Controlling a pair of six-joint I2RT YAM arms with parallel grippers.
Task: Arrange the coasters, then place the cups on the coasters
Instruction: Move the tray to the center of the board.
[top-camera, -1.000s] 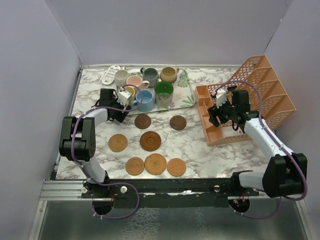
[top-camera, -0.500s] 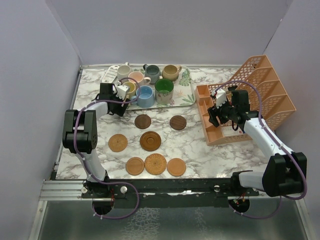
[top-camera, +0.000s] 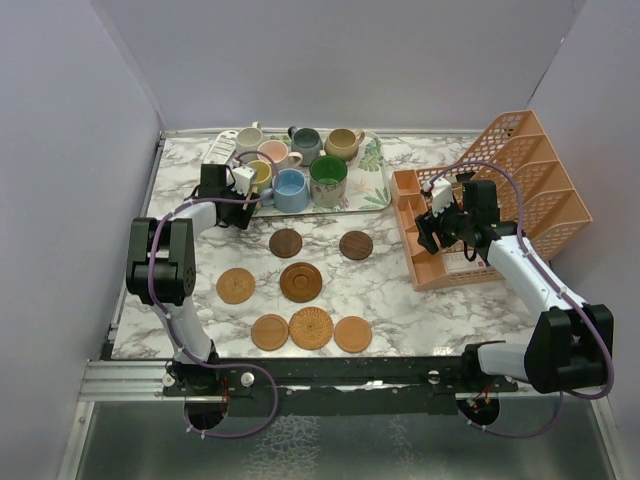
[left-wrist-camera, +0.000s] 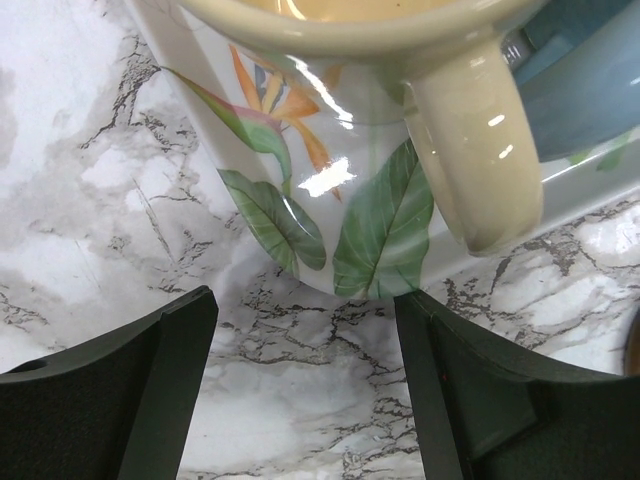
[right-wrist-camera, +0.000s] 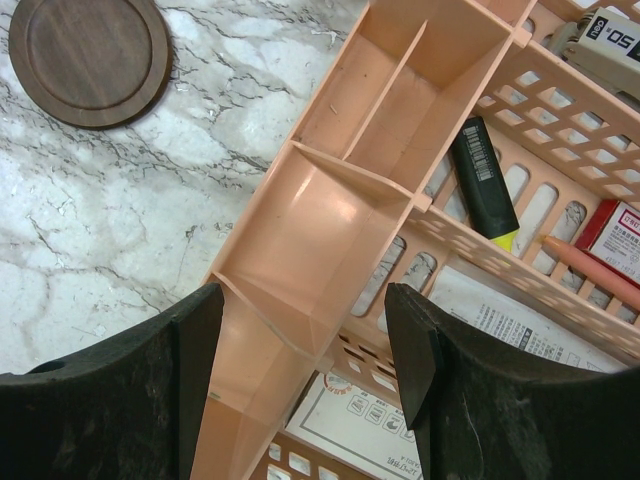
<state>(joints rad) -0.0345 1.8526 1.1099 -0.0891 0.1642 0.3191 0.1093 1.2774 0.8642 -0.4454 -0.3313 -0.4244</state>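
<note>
Basically all seven cups (top-camera: 290, 190) crowd the leaf-print tray (top-camera: 374, 180) at the worktop's (top-camera: 400, 290) far side, with the coasters (top-camera: 300, 281) lying flat nearer and an orange rack (top-camera: 520, 180) on the right. Left pincer (left-wrist-camera: 305, 310) gapes empty at the tray's near-left rim, the yellow cup's (left-wrist-camera: 475, 140) handle pointing toward it. Right pincer (right-wrist-camera: 300, 300) is open and empty over the rack.

Your left gripper (left-wrist-camera: 305, 300) has its jaws spread over bare marble table (top-camera: 390, 285), but the tray (left-wrist-camera: 290, 200) rim and the yellow cup (left-wrist-camera: 470, 150) handle stand directly ahead. The cups (top-camera: 327, 178) crowd the tray, leaving tight gaps. The right gripper (right-wrist-camera: 305, 300) hangs open above the orange rack (top-camera: 520, 190), whose dividers block sideways passage.
</note>
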